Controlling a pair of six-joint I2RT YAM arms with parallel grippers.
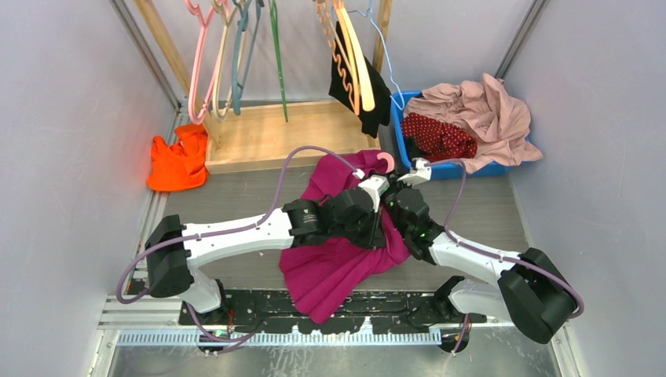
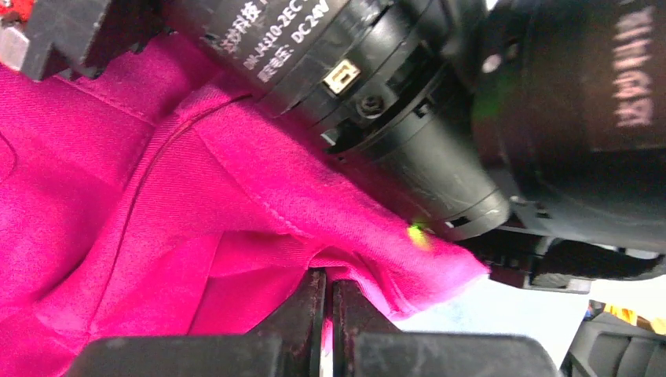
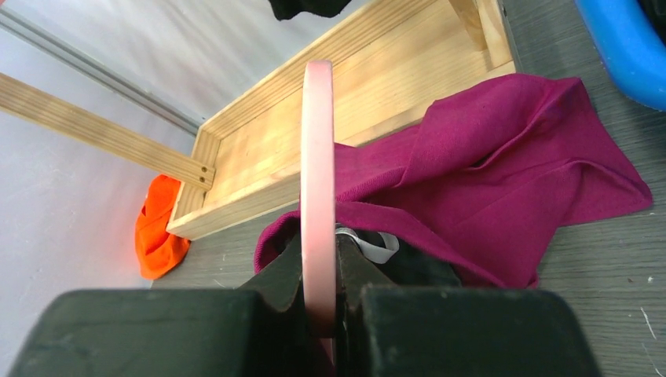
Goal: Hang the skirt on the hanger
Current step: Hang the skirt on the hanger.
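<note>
Mid tabletop (image 1: 487,212) lies garment (image 1: 338,267), hanger (image 1: 386,162) at its far edge. Bin (image 1: 399,133) sits far right, dotted cloth in it, w/ 2nd garment (image 1: 487,118) over bin's rear & right. Tray (image 1: 267,133) sits behind-left; cloth (image 1: 177,161) left of it.

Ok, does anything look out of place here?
Yes. The dotted cloth lies in the blue bin, while the left gripper pinches the magenta skirt and the right gripper holds the hanger. An orange cloth lies crumpled by the wall.

Top view looks down from high above the magenta garment (image 1: 338,271); both wrist views sit close against it, sharing it.
</note>
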